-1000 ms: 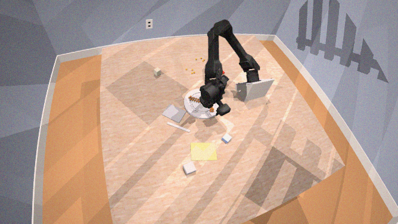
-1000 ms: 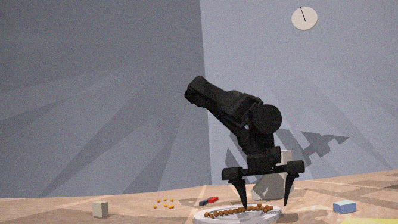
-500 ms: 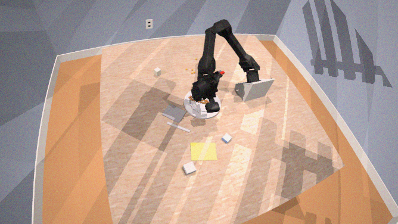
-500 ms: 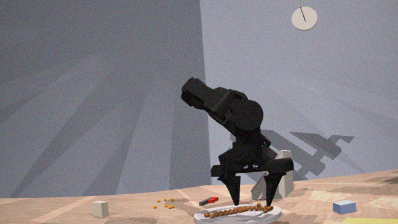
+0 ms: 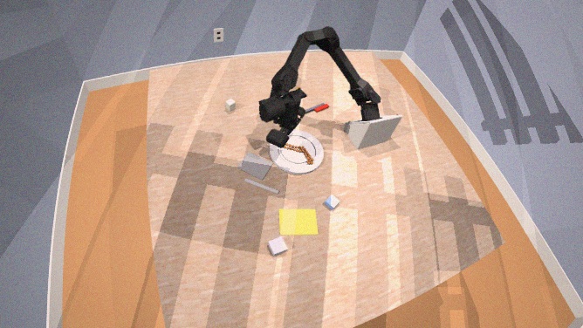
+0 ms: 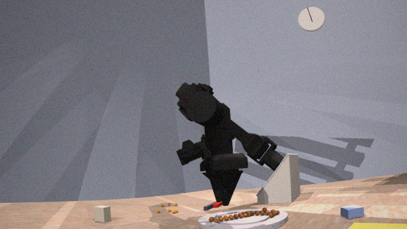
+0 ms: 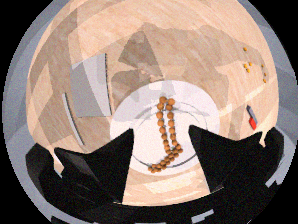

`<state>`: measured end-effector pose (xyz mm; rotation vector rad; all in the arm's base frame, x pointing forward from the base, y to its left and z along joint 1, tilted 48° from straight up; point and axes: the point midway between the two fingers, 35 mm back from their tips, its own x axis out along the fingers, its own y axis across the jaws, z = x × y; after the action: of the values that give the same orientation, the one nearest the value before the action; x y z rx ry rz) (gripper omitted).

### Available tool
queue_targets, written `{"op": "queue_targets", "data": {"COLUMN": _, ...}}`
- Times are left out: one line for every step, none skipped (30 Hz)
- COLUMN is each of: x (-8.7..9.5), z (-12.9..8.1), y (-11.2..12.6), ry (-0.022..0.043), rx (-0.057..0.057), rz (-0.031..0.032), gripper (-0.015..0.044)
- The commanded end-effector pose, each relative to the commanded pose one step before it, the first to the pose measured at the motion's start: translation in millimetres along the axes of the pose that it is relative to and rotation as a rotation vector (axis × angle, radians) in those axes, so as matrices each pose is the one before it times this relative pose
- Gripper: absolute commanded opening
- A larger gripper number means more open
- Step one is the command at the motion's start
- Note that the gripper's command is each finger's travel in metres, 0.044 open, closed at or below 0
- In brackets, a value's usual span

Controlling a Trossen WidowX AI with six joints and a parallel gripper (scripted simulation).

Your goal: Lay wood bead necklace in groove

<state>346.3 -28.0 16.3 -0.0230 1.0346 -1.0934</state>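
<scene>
one black gripper [image 7: 160, 152] hangs just above the near rim of the round bead board [image 5: 316, 153], fingers partly spread and pinching nothing, we note. we see the wood bead necklace [image 5: 301, 151] lying bent across the board's face, touching it, one leg reaching toward the gripper. loose orange beads [image 6: 169, 207] sit apart on the wooden floor [image 5: 209, 244], near a red-tipped tool [image 6: 214, 205] behind the board.

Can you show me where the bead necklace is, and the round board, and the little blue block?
wood bead necklace [image 5: 305, 153], top view, on the bend of the bead string.
round bead board [image 5: 315, 164], top view, on its bare white rim.
blue block [image 6: 351, 211], exterior view, on its front face.
</scene>
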Motion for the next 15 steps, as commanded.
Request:
{"op": "queue_targets", "data": {"x": 2.94, "z": 3.24, "y": -0.73, "ry": -0.00135, "rx": 0.0224, "rz": -0.00052, "gripper": 0.0267}}
{"op": "queue_targets", "data": {"x": 3.20, "z": 0.02, "y": 0.01, "ry": -0.00008, "rx": 0.0000, "rz": -0.00005, "gripper": 0.0260}}
{"op": "queue_targets", "data": {"x": 3.91, "z": 0.01, "y": -0.03, "ry": -0.00014, "rx": 0.0000, "rz": -0.00012, "gripper": 0.0253}}
{"op": "queue_targets", "data": {"x": 3.53, "z": 0.00, "y": -0.08, "ry": -0.00017, "rx": 0.0000, "rz": -0.00016, "gripper": 0.0250}}
{"op": "queue_targets", "data": {"x": 1.28, "z": 0.00, "y": -0.04, "ry": -0.00007, "rx": 0.0000, "rz": -0.00007, "gripper": 0.0250}}
{"op": "queue_targets", "data": {"x": 0.00, "z": 0.00, "y": 0.00, "ry": 0.00000, "rx": 0.0000, "rz": 0.00000, "gripper": 0.0250}}
{"op": "queue_targets", "data": {"x": -7.99, "z": 1.95, "y": 2.44, "ry": -0.00287, "rx": 0.0078, "rz": 0.01108, "gripper": 0.0250}}
{"op": "queue_targets", "data": {"x": 0.26, "z": -0.01, "y": -0.01, "ry": 0.00002, "rx": -0.0001, "rz": -0.00008, "gripper": 0.0250}}
{"op": "queue_targets", "data": {"x": 0.54, "z": -0.02, "y": -0.02, "ry": 0.00005, "rx": -0.0001, "rz": -0.00017, "gripper": 0.0250}}
{"op": "queue_targets", "data": {"x": 0.77, "z": -0.03, "y": -0.03, "ry": 0.00007, "rx": -0.0002, "rz": -0.00025, "gripper": 0.0250}}
{"op": "queue_targets", "data": {"x": 1.01, "z": -0.04, "y": -0.05, "ry": 0.00008, "rx": -0.0002, "rz": -0.00033, "gripper": 0.0250}}
{"op": "queue_targets", "data": {"x": 1.26, "z": -0.06, "y": -0.06, "ry": 0.00010, "rx": -0.0003, "rz": -0.00041, "gripper": 0.0250}}
{"op": "queue_targets", "data": {"x": 1.49, "z": -0.07, "y": -0.08, "ry": 0.00012, "rx": -0.0004, "rz": -0.00049, "gripper": 0.0250}}
{"op": "queue_targets", "data": {"x": 1.61, "z": -0.08, "y": -0.09, "ry": 0.00013, "rx": -0.0004, "rz": -0.00054, "gripper": 0.0250}}
{"op": "queue_targets", "data": {"x": 1.64, "z": -0.08, "y": -0.10, "ry": 0.00012, "rx": -0.0004, "rz": -0.00056, "gripper": 0.0250}}
